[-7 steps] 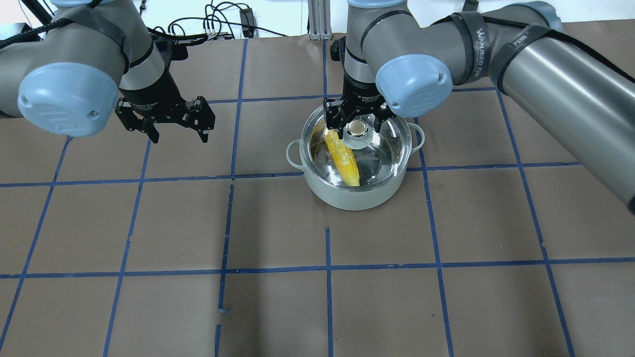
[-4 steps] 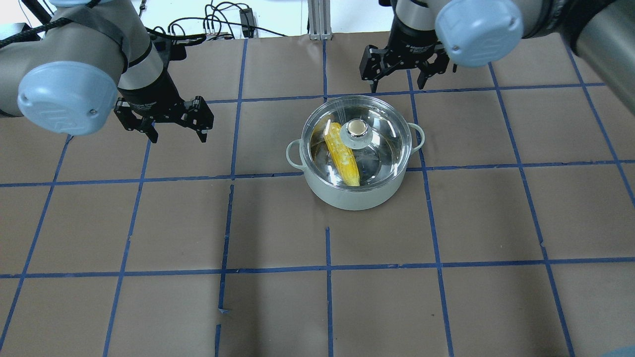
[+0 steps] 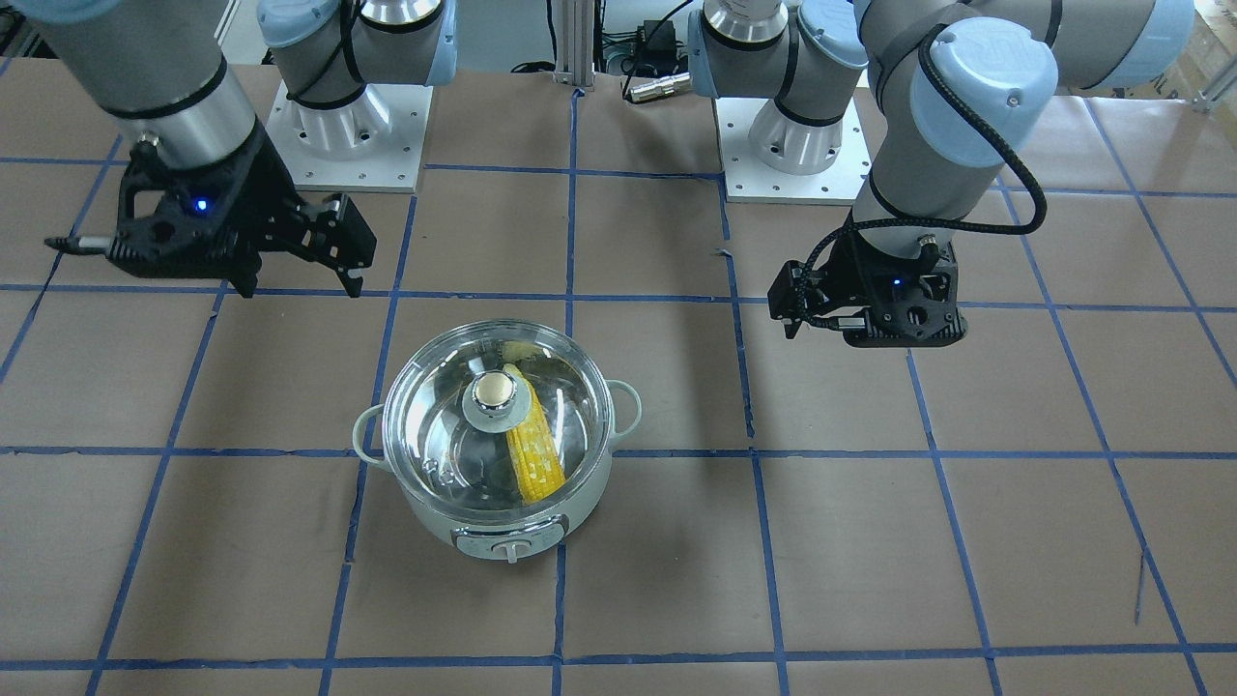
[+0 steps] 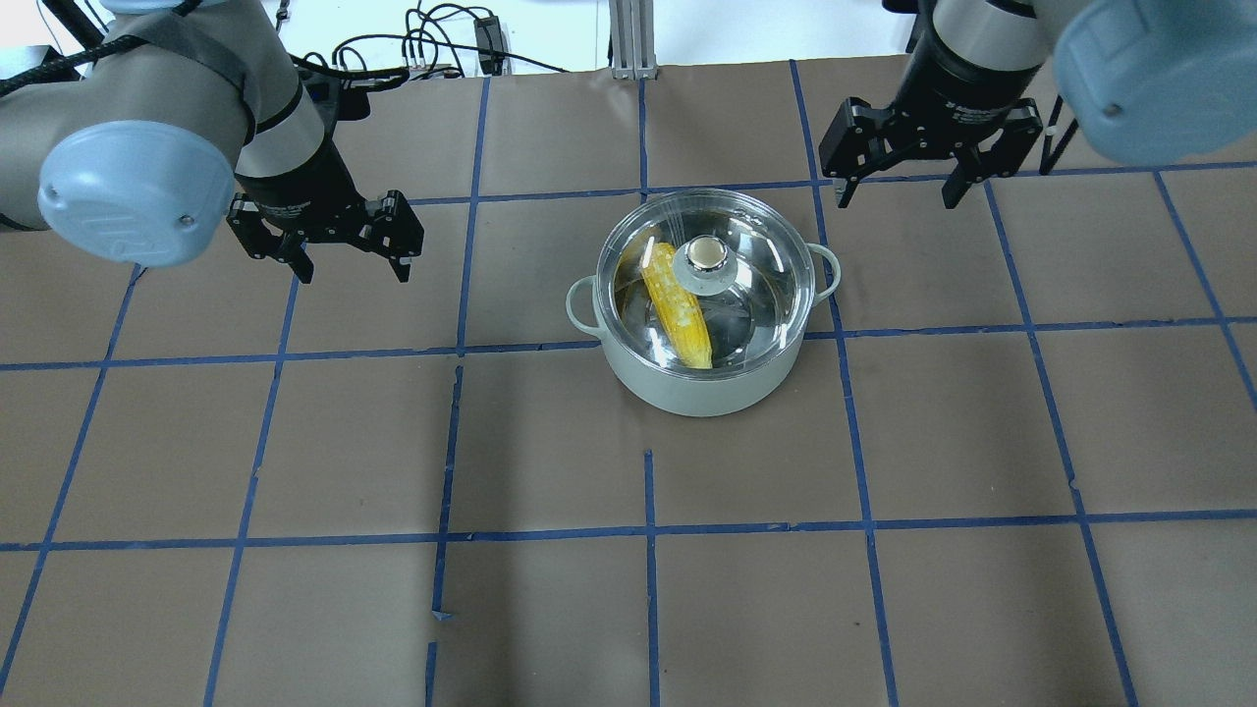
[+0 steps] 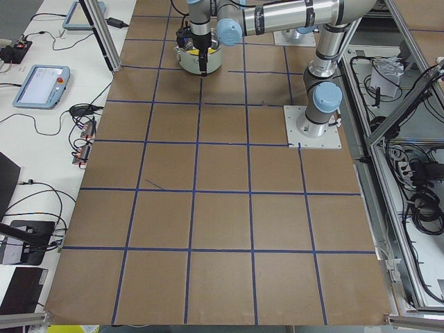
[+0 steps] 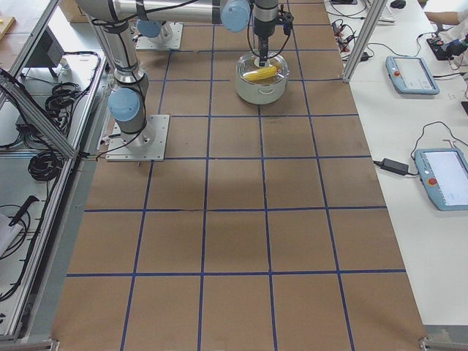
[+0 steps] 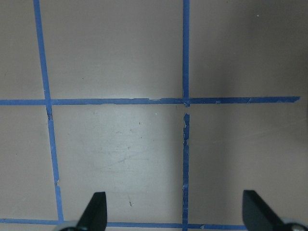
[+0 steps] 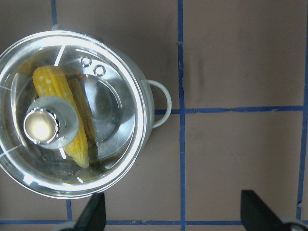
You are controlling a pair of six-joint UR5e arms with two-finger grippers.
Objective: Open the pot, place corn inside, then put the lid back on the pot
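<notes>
The pale mint pot (image 4: 702,391) stands on the table just right of centre, its dial (image 3: 509,549) facing away from the robot. The glass lid (image 4: 761,280) sits on the pot, with its beige-topped knob (image 4: 706,254) free. The yellow corn (image 4: 678,309) lies inside under the lid, and shows through the glass in the right wrist view (image 8: 72,120). My right gripper (image 4: 897,196) is open and empty, raised behind and to the right of the pot. My left gripper (image 4: 354,273) is open and empty, hovering over bare table far to the pot's left.
The table is brown paper with a blue tape grid (image 4: 648,530). Two arm base plates (image 3: 348,135) (image 3: 802,145) sit at the robot's side. Cables (image 4: 432,49) lie beyond the far edge. Tablets (image 6: 413,73) lie on a side bench.
My right gripper let go of the lid knob, rose, and moved back and to the right, away from the pot. The lid stays on the pot. The left arm has not moved.
</notes>
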